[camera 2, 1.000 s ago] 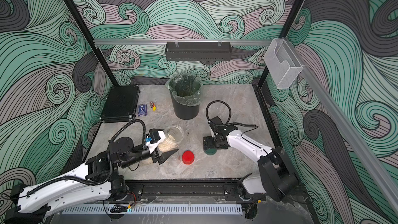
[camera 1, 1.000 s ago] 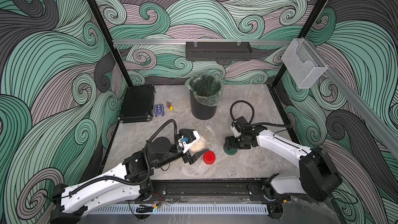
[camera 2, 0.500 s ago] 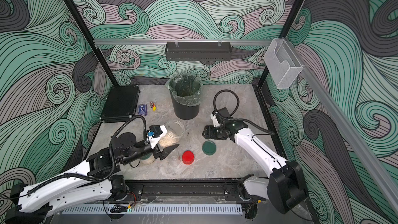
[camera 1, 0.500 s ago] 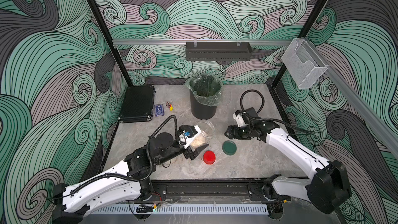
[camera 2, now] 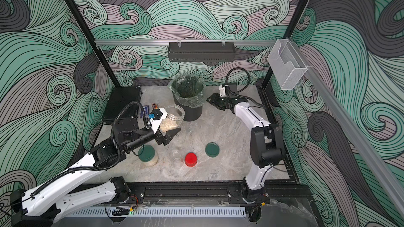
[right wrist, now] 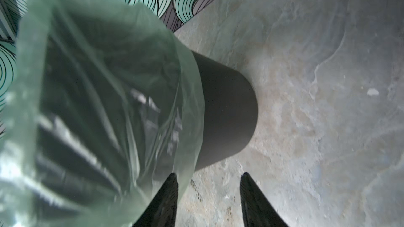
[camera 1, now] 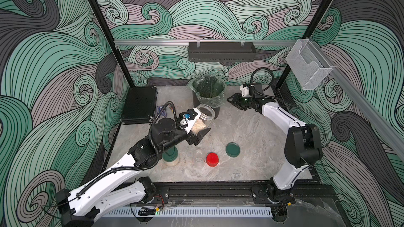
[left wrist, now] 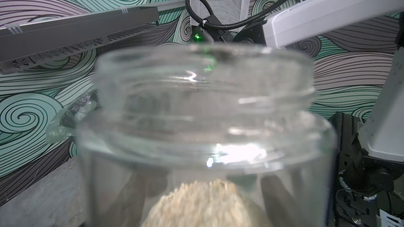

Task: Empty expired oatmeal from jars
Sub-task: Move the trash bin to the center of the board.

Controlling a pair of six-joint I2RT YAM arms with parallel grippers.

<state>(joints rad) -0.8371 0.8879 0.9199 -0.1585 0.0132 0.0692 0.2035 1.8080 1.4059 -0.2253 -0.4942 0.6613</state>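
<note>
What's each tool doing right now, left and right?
Left tool: closed on the open jar of oatmeal.
Right tool: open, empty, beside the bin.

l hand (camera 1: 200, 125) clamped & raised, r hand (right wrist: 208, 174) parted, empty.

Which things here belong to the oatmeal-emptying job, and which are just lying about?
Job: open jar with oatmeal in left end effector, lidded jar, small jar, red lid, green lid, bin.
Lying about: black case, small blue item, wall shelf.
</note>
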